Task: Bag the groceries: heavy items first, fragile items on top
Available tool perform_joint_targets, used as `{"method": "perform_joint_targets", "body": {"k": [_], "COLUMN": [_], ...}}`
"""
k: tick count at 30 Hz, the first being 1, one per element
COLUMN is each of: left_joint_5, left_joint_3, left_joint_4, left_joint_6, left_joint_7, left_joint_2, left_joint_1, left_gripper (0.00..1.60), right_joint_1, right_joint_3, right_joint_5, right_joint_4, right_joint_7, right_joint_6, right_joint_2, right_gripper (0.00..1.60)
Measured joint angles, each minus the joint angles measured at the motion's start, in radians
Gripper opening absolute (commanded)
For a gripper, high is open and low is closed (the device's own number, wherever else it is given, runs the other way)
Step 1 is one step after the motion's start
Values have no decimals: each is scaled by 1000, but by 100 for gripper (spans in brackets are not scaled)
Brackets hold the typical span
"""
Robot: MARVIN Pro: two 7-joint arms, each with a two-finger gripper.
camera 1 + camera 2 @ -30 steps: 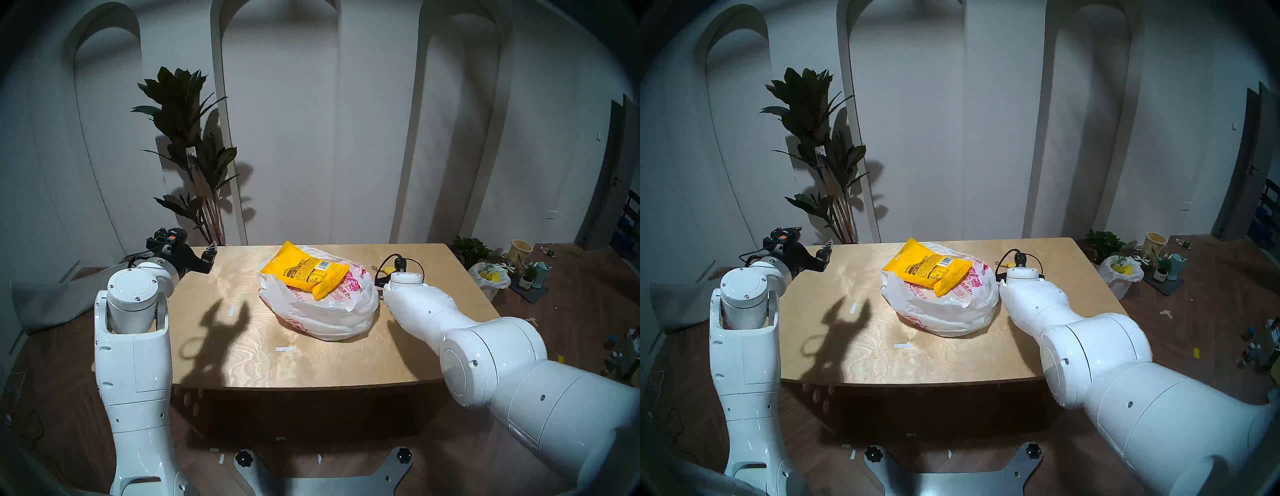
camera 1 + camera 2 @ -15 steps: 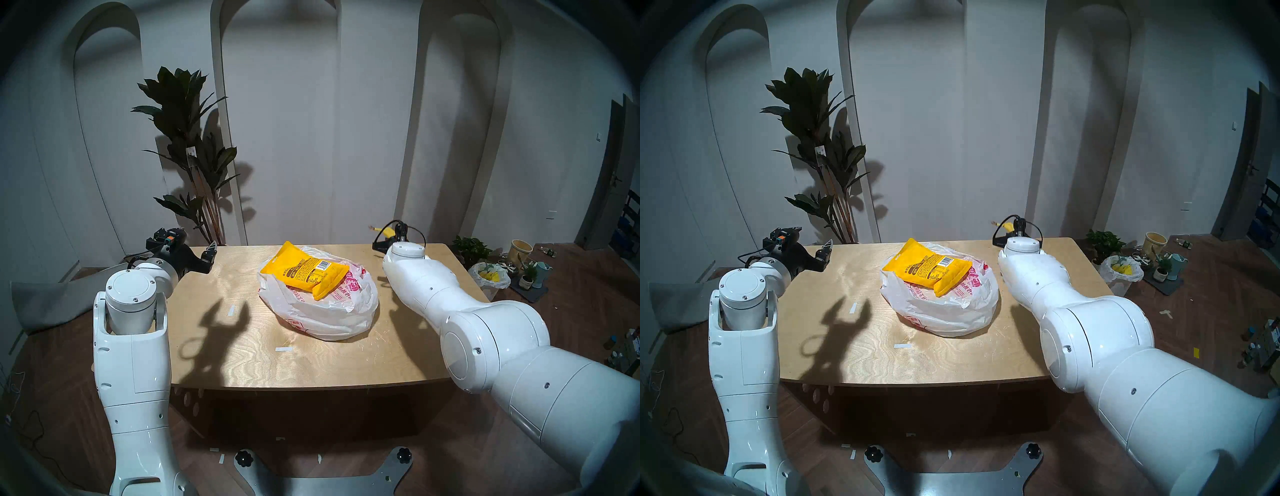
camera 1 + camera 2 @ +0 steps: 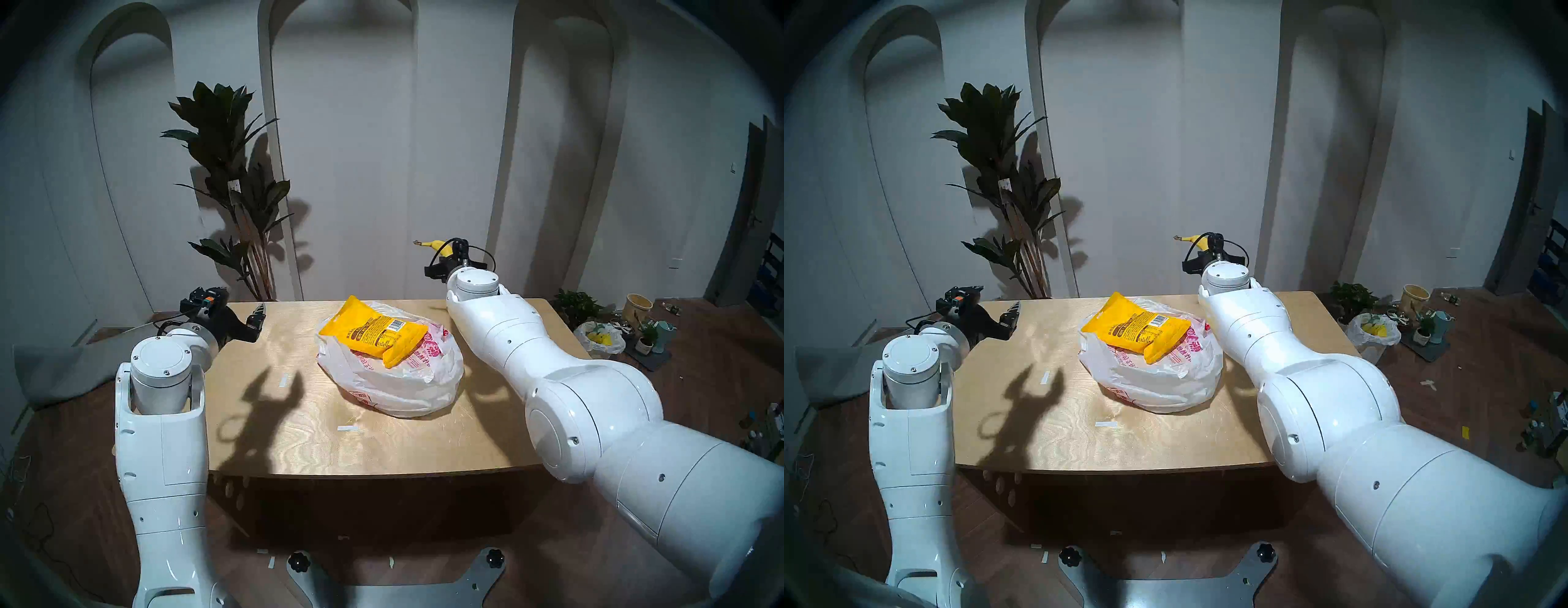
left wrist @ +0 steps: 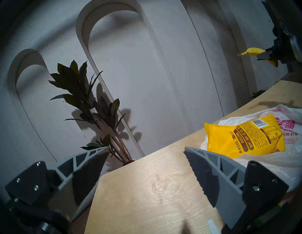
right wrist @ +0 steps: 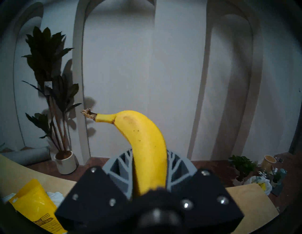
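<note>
The yellow pouch (image 3: 375, 335) lies on the crumpled top of the white printed bag (image 3: 403, 390) in the middle of the table. I cannot tell whether the pouch sits inside the bag's mouth. My right gripper (image 3: 443, 259) is shut on the banana (image 3: 437, 245) and holds it in the air above the table's far edge, behind and to the right of the bag. In the right wrist view the banana (image 5: 145, 143) rises between the grey fingers (image 5: 121, 166), stem to the left. My left gripper (image 3: 258, 317) hangs open and empty over the far left corner.
A tall potted plant (image 3: 237, 191) stands behind the table's far left corner. On the floor to the right are a small white bag (image 3: 600, 337) showing yellow and green, and several pots. Tape strips (image 3: 348, 428) mark the wooden table (image 3: 297, 446).
My right arm has lifted the banana from the table beside the bag, carrying it up and to the left. The left arm has barely shifted.
</note>
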Motion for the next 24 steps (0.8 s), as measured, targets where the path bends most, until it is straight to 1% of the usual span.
{"method": "perform_joint_targets", "body": {"k": [11, 17, 24], "left_joint_5": [-3, -5, -7], "left_joint_3": [0, 0, 0], "left_joint_4": [12, 18, 25], "left_joint_6": [-2, -2, -2], "left_joint_7": [0, 0, 0], "left_joint_2": [6, 8, 10], "left_joint_1": [3, 5, 6], "left_gripper": [160, 160, 160], "right_joint_1": [-111, -149, -174], "right_joint_3": [-63, -88, -107], "right_joint_5": [-18, -26, -35], "right_joint_4": [4, 0, -11], "right_joint_7": [86, 125, 158], "right_joint_6": [35, 42, 42], "right_joint_2": [-43, -60, -64], "right_gripper": [0, 0, 0]}}
